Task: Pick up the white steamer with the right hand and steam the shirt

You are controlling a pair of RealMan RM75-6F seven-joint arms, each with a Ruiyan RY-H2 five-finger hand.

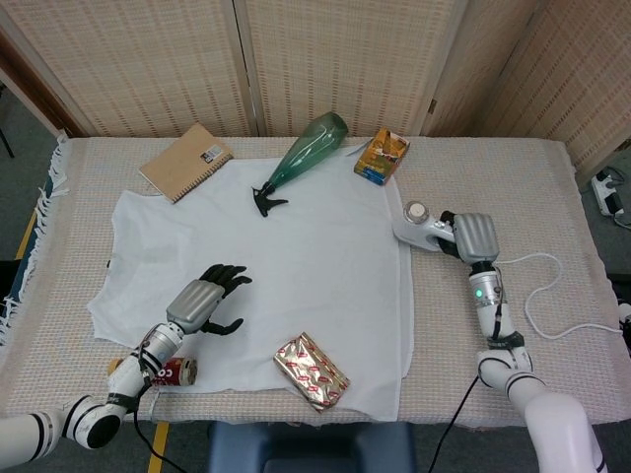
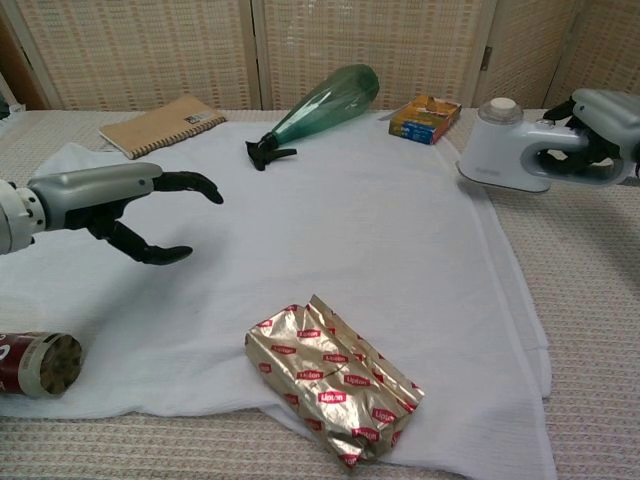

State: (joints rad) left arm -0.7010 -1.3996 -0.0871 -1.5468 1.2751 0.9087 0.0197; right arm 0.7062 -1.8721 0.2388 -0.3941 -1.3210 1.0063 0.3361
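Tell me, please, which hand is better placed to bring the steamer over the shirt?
Right hand: it grips the white steamer just off the shirt's edge. The left hand hovers empty.
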